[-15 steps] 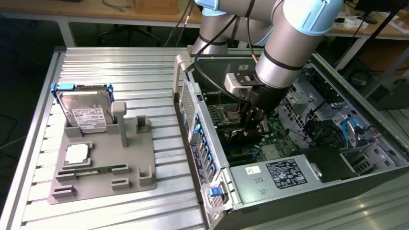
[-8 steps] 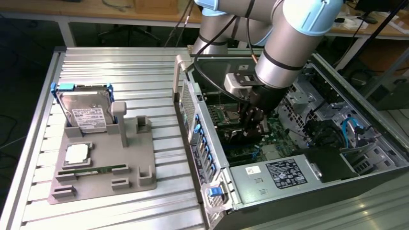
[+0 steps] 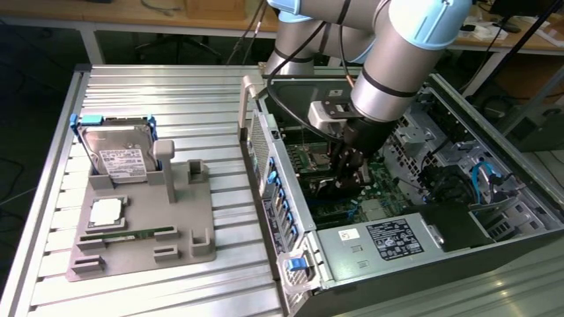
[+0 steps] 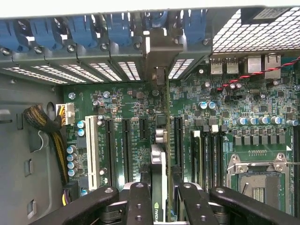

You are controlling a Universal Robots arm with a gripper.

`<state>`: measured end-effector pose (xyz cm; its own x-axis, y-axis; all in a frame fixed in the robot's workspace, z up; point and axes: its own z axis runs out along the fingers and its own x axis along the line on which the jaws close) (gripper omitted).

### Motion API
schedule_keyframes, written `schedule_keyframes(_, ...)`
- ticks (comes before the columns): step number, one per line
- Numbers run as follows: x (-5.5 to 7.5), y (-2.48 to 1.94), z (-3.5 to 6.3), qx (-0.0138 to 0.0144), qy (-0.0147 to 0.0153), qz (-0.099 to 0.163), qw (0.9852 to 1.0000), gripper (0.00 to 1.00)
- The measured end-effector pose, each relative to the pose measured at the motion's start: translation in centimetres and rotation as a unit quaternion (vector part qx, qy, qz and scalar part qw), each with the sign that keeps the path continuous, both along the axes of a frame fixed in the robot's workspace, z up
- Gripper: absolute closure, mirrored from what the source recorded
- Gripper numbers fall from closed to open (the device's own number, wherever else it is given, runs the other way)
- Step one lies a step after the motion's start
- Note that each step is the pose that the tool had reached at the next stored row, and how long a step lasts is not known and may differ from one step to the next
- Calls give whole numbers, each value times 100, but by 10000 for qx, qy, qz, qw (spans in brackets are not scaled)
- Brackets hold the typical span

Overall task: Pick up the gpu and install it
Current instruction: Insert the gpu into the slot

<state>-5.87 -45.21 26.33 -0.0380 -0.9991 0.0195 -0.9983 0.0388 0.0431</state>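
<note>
I see the gpu (image 4: 158, 176) edge-on: a thin dark card standing upright on its long edge, with a small logo at the end nearest the wrist camera and its narrow metal bracket (image 4: 159, 75) at the opposite end. It is clamped between the gripper (image 4: 161, 190) fingers inside the open computer case (image 3: 261, 142) on the exterior view's right. It runs parallel to the motherboard's (image 4: 126, 98) expansion slots (image 4: 125, 145); I cannot tell whether it is seated.

Green motherboard (image 4: 126, 108), blue slot latches (image 4: 84, 28), perforated silver grille (image 4: 239, 30) — black end effector (image 4: 163, 192), dark gpu (image 4: 158, 164) with green logo (image 4: 156, 209)
</note>
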Motion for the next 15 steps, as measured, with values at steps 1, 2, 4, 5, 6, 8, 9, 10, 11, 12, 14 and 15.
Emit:
schedule_keyframes(1,0,0,0,0,0,0,10000,73)
schedule_keyframes(2,0,0,0,0,0,0,10000,73)
schedule_keyframes(4,-1,-5,-1,0,0,-1,10000,73)
schedule_keyframes(5,-1,-5,1,0,2,-1,10000,73)
schedule_keyframes(6,0,-5,10,0,4,0,10000,73)
schedule_keyframes(8,-5,-7,25,-1,6,0,10000,73)
schedule_keyframes(9,-8,-9,26,-1,6,1,10000,73)
schedule_keyframes(10,-16,-8,25,0,6,0,10000,73)
schedule_keyframes(11,-24,-9,26,-1,6,-1,10000,73)
schedule_keyframes(12,-30,-10,26,-1,6,0,10000,73)
schedule_keyframes(14,-40,-10,23,0,5,1,10000,73)
schedule_keyframes(15,-44,-10,22,0,5,1,10000,73)
